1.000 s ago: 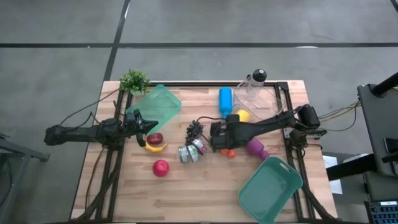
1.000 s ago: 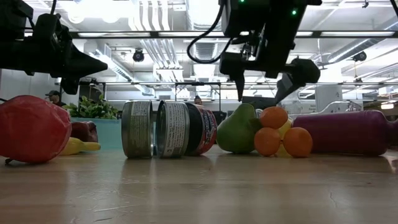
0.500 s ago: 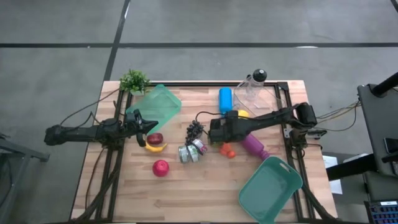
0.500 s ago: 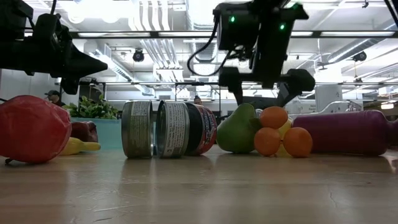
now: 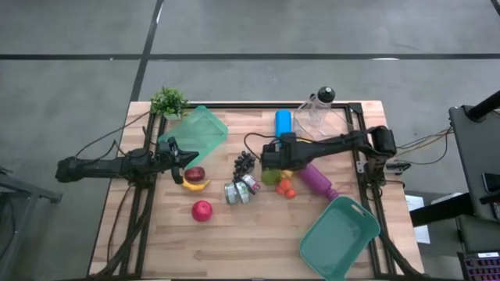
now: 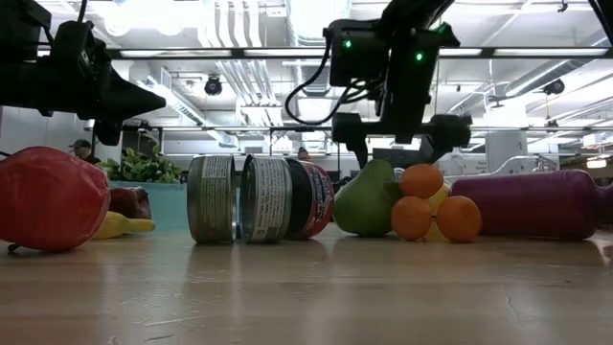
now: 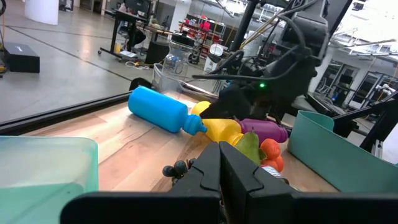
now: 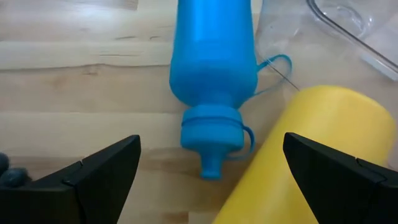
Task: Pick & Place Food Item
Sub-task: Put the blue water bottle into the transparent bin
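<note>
Even, bright overhead light. In the low view, ceiling light strips (image 6: 239, 53) glare behind the right gripper (image 6: 397, 144), leaving it silhouetted. Near the left gripper (image 7: 221, 165), its fingers look sharp; the room beyond stays fairly clear.

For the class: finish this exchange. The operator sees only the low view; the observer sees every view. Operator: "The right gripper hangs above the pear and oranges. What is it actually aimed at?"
Observer: Its wrist view shows the blue bottle, cap toward the camera, and a yellow bottle, framed between the open right gripper's fingers.
Operator: Where on the table is the left gripper?
Observer: From above, the left gripper is shut, beside the light green tray and next to the banana.
Operator: Is there a container for the food?
Observer: A teal bin lies at the table corner on the right arm's side, outside your view.
</note>
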{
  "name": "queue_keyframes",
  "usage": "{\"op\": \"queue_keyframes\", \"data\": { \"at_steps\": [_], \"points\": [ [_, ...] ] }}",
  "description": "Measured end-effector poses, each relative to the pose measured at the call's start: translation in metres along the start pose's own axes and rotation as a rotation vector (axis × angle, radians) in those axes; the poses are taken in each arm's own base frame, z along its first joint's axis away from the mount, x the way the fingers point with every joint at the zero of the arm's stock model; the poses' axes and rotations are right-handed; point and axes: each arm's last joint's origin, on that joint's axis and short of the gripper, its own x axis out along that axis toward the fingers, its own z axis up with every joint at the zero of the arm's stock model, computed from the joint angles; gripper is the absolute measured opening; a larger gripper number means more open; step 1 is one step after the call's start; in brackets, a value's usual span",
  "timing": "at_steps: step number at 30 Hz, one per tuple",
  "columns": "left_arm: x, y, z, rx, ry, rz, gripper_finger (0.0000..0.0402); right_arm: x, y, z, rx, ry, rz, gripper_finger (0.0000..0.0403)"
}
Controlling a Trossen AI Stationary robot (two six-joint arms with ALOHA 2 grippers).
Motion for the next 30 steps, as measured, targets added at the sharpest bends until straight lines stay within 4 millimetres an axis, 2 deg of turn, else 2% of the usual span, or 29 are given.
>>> {"op": "queue_keyframes", "data": {
  "at_steps": [5, 21, 30],
  "points": [
    [0.000, 0.000, 0.000, 0.000, 0.000, 0.000, 0.0001, 0.011, 0.000, 0.001, -0.005, 0.018, 0.024, 0.0391],
    [0.000, 0.000, 0.000, 0.000, 0.000, 0.000, 0.0001, 0.040, -0.016, -0.016, 0.064, 0.014, 0.040, 0.0391],
    [0.000, 0.000, 0.000, 0.000, 0.000, 0.000, 0.0001, 0.047, -0.020, -0.016, 0.076, 0.027, 0.034, 0.0391]
  ]
}}
